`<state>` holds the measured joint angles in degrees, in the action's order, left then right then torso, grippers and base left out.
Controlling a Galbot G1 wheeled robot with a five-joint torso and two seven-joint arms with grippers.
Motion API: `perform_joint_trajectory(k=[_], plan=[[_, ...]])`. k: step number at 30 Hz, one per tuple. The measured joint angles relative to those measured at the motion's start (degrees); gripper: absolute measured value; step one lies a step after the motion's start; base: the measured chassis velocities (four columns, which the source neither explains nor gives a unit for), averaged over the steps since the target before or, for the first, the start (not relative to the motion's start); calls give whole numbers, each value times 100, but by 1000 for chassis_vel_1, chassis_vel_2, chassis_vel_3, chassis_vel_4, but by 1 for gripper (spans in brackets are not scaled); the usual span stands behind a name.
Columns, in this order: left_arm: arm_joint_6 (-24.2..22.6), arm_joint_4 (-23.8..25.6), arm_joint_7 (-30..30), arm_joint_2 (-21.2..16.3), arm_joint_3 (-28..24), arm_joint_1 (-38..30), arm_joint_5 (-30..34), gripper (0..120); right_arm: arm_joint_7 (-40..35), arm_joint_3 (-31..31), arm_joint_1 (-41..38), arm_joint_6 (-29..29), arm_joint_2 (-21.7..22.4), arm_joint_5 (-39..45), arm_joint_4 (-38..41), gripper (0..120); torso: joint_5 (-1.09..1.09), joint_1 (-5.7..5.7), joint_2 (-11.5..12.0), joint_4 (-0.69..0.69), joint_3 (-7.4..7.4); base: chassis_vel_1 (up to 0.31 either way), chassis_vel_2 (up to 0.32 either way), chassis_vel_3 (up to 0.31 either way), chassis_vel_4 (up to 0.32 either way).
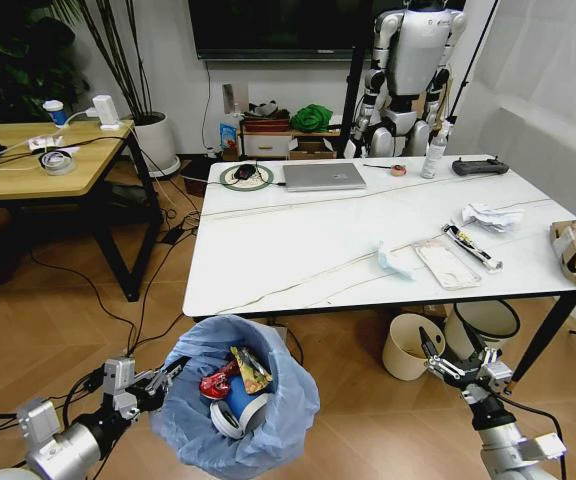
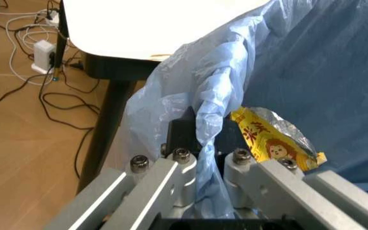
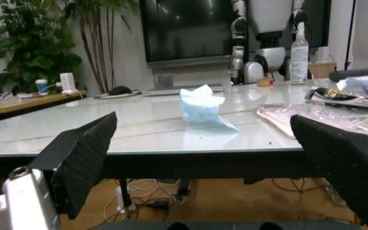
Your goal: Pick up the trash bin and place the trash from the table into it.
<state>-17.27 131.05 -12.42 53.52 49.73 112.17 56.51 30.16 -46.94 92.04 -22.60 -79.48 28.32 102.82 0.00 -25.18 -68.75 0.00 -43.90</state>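
Nearest me, the left gripper (image 1: 164, 381) pinches the rim of the round trash bin lined with crinkled light-blue plastic (image 1: 230, 400), off the table's front-left corner. The right gripper (image 1: 455, 352) hangs spread below the front edge. On the glossy white table (image 1: 268, 250) lie a pale-blue mask (image 1: 393, 261), crumpled white paper (image 1: 490, 217), and farther back a grey laptop (image 1: 323, 176).

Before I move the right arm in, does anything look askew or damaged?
Nothing is spilled. The torn cardboard box lies crumpled at the table edge on the robot's right. The left gripper pinches the trash bin by its bag rim. The right gripper waits open below the tabletop.
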Motion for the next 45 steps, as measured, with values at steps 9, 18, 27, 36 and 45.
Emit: perform_joint_trajectory(k=[9, 18, 27, 36, 45], plan=[[-4, -17, 10, 4, -17, -15, 9, 0, -7, 14, -24, 18, 9, 49, -26, 100, 0, 0, 0, 0, 0, 0, 0, 0, 0], [-4, -33, 12, 6, -21, -20, 9, 0, -14, 29, -56, 31, 24, 83, -64, 100, 0, 0, 0, 0, 0, 0, 0, 0, 0], [-8, -41, 23, 4, -30, -36, 9, 0, -16, 28, -73, 37, 52, 143, -106, 100, 0, 0, 0, 0, 0, 0, 0, 0, 0], [-13, -42, 30, 11, -41, -40, 8, 0, -16, 24, -85, 39, 66, 174, -142, 100, 0, 0, 0, 0, 0, -18, -20, 18, 26], [-18, -53, 39, 9, -65, -47, -1, 0, -15, 18, -88, 39, 85, 189, -160, 100, 0, 0, 0, 0, 0, -43, -60, 40, 42]])
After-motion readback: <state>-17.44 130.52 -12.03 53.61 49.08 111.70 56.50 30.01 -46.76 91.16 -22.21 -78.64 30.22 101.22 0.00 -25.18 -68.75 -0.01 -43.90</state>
